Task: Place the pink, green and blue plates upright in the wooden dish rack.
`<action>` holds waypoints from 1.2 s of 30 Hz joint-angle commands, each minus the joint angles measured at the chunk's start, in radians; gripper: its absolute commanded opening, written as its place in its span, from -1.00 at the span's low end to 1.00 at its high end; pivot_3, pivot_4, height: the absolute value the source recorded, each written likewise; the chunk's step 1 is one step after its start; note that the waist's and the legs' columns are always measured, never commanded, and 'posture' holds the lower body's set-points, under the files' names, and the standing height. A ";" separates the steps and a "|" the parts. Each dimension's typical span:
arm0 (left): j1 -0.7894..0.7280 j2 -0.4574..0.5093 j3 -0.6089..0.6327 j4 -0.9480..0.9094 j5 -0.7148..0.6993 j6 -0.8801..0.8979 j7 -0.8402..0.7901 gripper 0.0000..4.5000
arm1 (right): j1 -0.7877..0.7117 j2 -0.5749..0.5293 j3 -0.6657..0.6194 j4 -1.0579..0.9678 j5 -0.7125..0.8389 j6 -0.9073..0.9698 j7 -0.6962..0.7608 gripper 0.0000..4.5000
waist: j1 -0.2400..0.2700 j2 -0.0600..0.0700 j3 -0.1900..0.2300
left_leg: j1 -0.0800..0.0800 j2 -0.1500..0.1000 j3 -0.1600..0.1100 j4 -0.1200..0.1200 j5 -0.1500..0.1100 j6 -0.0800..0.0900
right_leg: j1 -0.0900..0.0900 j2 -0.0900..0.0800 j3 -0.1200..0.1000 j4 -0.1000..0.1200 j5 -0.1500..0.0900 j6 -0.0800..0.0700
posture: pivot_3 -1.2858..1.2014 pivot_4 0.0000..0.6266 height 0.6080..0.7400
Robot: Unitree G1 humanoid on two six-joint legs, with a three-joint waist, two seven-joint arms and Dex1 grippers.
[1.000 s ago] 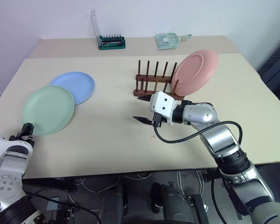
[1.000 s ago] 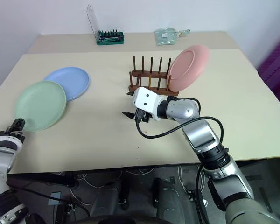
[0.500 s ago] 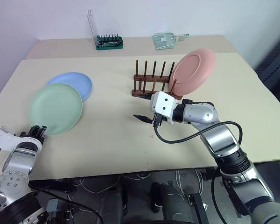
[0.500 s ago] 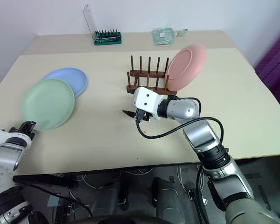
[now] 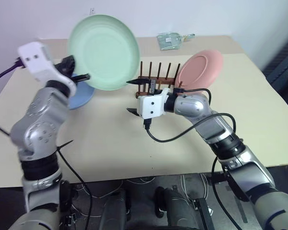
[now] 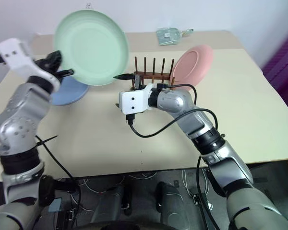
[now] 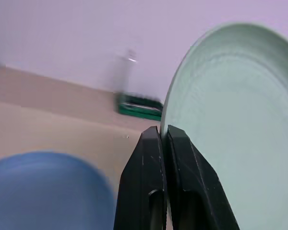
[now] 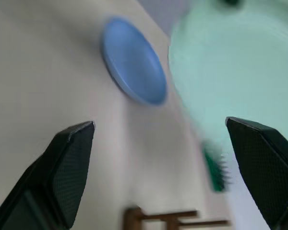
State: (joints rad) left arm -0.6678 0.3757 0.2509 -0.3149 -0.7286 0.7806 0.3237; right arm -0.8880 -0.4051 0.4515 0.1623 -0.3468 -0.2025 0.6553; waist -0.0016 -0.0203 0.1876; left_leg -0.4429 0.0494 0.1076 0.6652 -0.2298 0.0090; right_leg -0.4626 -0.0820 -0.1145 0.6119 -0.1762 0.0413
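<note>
The left gripper (image 5: 81,75) clamps the round matte mint-green plate (image 5: 103,51) aloft by its rim. The right gripper (image 5: 133,96) gapes wide at the plate's 5 o'clock, before the dark wooden pegged rack (image 5: 156,81) holding the salmon-pink plate (image 5: 200,68).

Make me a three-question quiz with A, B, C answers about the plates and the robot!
1. Where is the pink plate?
A. flat on the table
B. standing at the end of the wooden dish rack
C. in the right end effector

2. How many plates lie flat on the table?
A. one
B. two
C. three

3. What is the left end effector doing?
A. hanging open
B. resting on the table
C. pinching the green plate by its rim

Answers:
1 B, it leans upright among the rack's pegs.
2 A, the blue plate alone lies flat.
3 C, its fingers are shut on the rim, the plate lifted; the right end effector is open.
</note>
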 commanded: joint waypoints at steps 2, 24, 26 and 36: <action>-0.070 -0.043 -0.025 -0.038 0.029 0.051 0.029 -1.00 | -0.101 0.020 0.013 0.131 -0.162 -0.086 -0.172 0.98 | -0.011 0.000 0.000 | 0.000 0.000 0.000 -0.002 0.002 -0.003 | 0.000 0.001 0.000 0.002 0.000 -0.001 | 0.03 -0.52 0.84; -0.191 -0.257 0.247 -0.036 -0.096 -0.098 0.062 0.09 | -0.119 0.020 -0.022 0.228 -0.317 -0.103 -0.353 -1.00 | -0.008 -0.002 0.001 | 0.000 0.000 -0.001 0.000 0.003 -0.004 | 0.001 0.001 -0.001 0.002 0.000 -0.001 | 0.03 -0.52 0.84; -0.225 -0.266 0.304 -0.021 -0.131 -0.156 0.077 0.51 | -0.114 0.018 -0.032 0.220 -0.309 -0.095 -0.357 -1.00 | -0.010 -0.002 0.001 | 0.000 0.001 -0.002 0.000 0.003 -0.004 | 0.001 0.001 -0.001 0.002 0.000 -0.001 | 0.03 -0.52 0.84; 0.102 0.150 0.107 0.037 0.159 -0.189 -0.303 0.69 | -0.019 0.191 -0.489 -0.213 0.528 0.525 -0.177 -1.00 | -0.004 0.000 0.002 | 0.001 0.002 -0.001 -0.001 0.003 -0.004 | 0.001 0.001 -0.001 0.004 0.000 -0.001 | 0.03 -0.52 0.84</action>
State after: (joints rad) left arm -0.6018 0.5182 0.4389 -0.2402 -0.5794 0.5998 0.1297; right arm -0.8897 -0.2379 0.0659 0.0670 0.0036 0.1396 0.4897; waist -0.0058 -0.0207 0.1896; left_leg -0.4415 0.0518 0.1059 0.6650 -0.2270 0.0050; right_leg -0.4604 -0.0808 -0.1158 0.6158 -0.1763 0.0405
